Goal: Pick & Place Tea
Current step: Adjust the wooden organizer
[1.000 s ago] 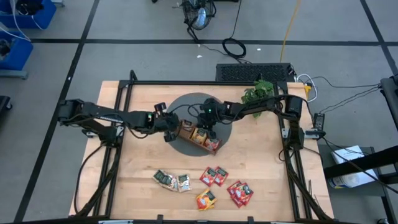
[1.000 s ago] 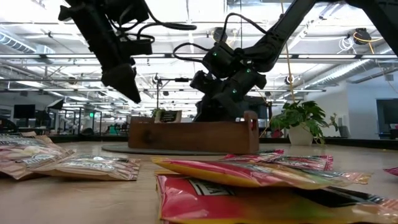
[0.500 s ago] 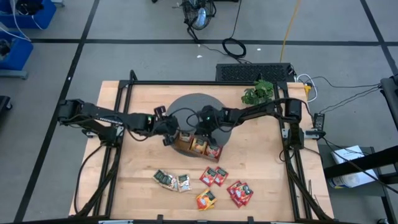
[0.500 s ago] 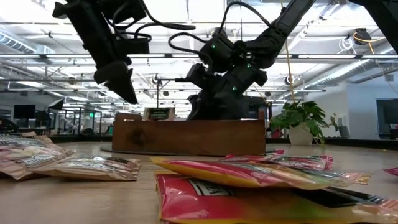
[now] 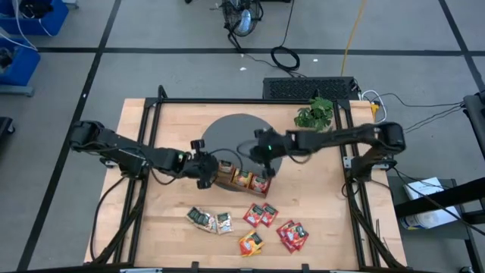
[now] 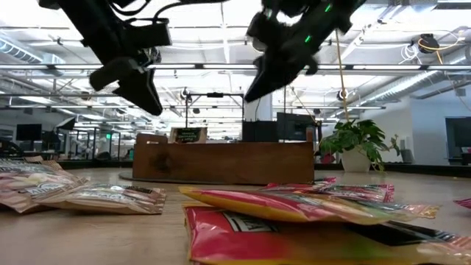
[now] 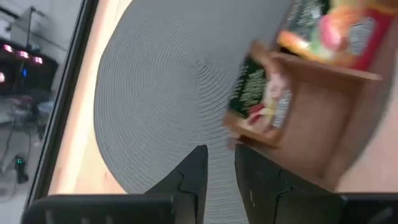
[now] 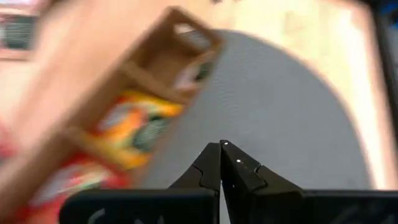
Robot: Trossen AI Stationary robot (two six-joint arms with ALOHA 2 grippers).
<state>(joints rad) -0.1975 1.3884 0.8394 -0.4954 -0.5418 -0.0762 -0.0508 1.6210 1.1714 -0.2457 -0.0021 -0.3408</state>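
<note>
The brown wooden tray stands on the near edge of the round grey mat. It holds a green, an orange and a red tea sachet. More sachets lie flat on the table near its near edge: green ones, red ones and an orange one. My left gripper hovers by the tray's left end, its fingers a narrow gap apart in the left wrist view. My right gripper is shut and hangs above the tray's right end, well clear of it in the low view.
A small potted plant stands at the table's far right. Black frame rails run along the table's left and right sides. Bare wood lies left of the green sachets and right of the tray. In the low view the loose sachets fill the foreground.
The tray has slid toward the table's near edge and turned about, so it now lies more nearly level across the mat's near rim. My right gripper has risen from behind the tray and drawn back toward the right. My left gripper has moved toward the near edge.
</note>
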